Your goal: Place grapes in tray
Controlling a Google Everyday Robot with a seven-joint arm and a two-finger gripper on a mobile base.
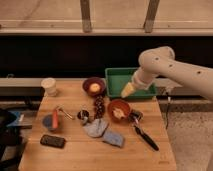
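The grapes (99, 106), a small dark reddish-purple bunch, lie on the wooden table between the maroon bowl and the orange bowl. The tray (120, 79), a green rectangular bin, stands at the table's back right and looks empty. My gripper (127, 90), with a yellowish tip, hangs from the white arm over the tray's front edge, to the right of and behind the grapes. It holds nothing that I can see.
A maroon bowl with a yellow ball (94, 86) stands left of the tray. An orange bowl (119, 109), a black brush (145, 136), a grey cloth (95, 128), a blue sponge (113, 138), a white cup (49, 86) and a black flat object (53, 141) share the table.
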